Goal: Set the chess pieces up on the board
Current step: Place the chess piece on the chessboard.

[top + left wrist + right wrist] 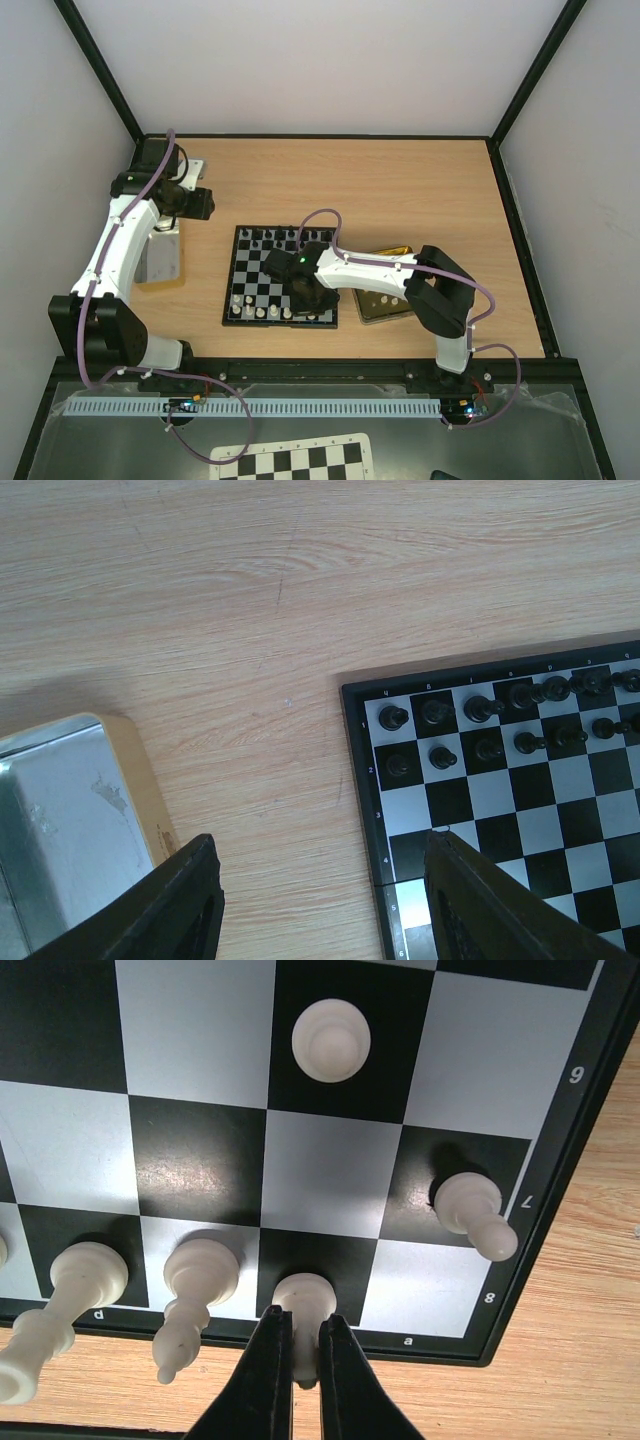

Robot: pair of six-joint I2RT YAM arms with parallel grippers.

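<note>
while the right jaws clenched a white piece (305, 1298) at the bottom edge of the board (330, 1175), releasing askew could topple the neighbouring piece (200, 1275); left jaws hung released, empty.

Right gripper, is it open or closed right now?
Shut on a piece. In the right wrist view the right gripper pinches a cream-white chess piece standing in the edge row of the board.

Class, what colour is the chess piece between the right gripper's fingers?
Cream-white chess piece; the right wrist view shows it best.
</note>
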